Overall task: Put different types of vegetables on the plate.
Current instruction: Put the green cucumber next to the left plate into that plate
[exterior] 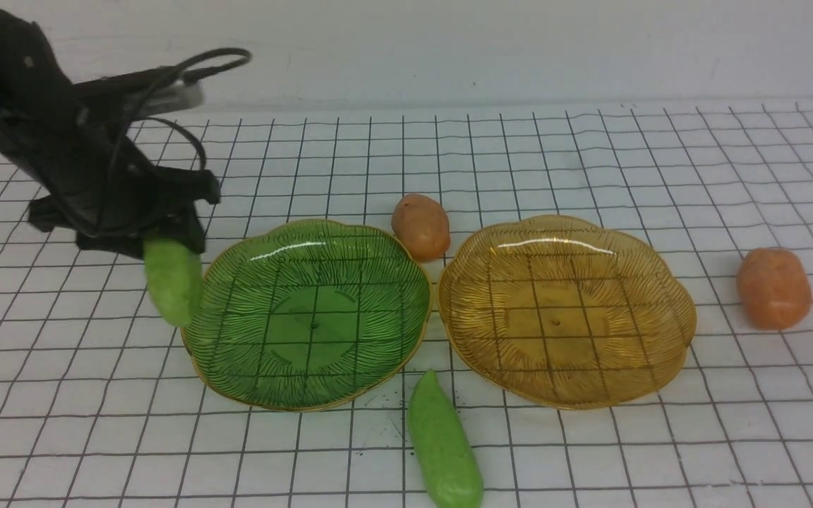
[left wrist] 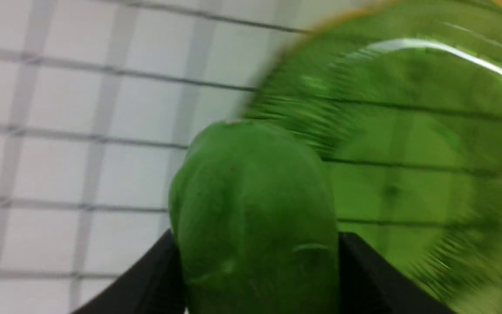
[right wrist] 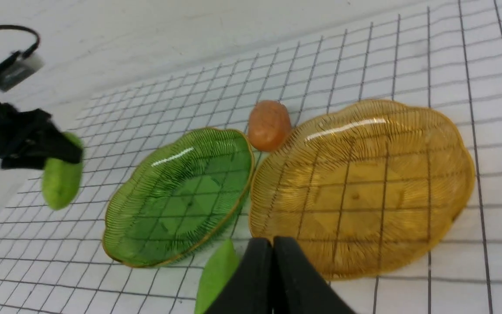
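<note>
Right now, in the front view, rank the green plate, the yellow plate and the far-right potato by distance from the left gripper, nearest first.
1. Green plate, beside the left gripper and its cucumber.
2. Yellow plate, right of centre.
3. Potato, far right.

No text, label, brand mark, number or sign is legible in any view. The table cover (exterior: 590, 141) carries only a plain black grid of lines. The green plate (exterior: 308, 314) and amber plate (exterior: 567, 310) bear only moulded ribbing and a gold rim, with no marking.
</note>
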